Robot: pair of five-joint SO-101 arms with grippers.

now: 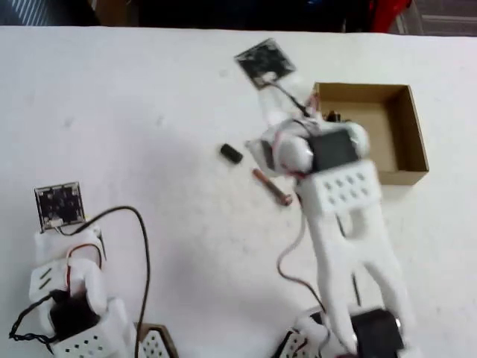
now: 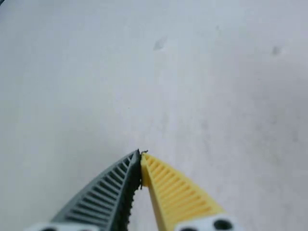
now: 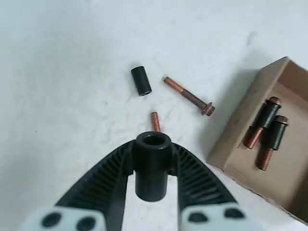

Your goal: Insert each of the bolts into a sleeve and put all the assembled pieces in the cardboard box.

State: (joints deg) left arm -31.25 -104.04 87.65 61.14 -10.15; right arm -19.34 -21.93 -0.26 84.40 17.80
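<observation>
Both left fingers (image 2: pixel 147 171) press together, empty, over the surface (image 2: pixel 154 72). A loose sleeve (image 3: pixel 141 81) and a bolt (image 3: pixel 188 96) lie just apart, near the right fingers (image 3: pixel 185 161), which clamp a second sleeve (image 3: pixel 153 168). Three bolted sleeves (image 3: pixel 262 120) lie side by side inside the cardboard box (image 3: pixel 240 125).

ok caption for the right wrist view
Right gripper holding a sleeve; loose sleeve and bolt nearby; three assembled pieces in the cardboard box

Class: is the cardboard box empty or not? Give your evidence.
Not empty: the cardboard box holds three bolts, each inside a black sleeve.
</observation>
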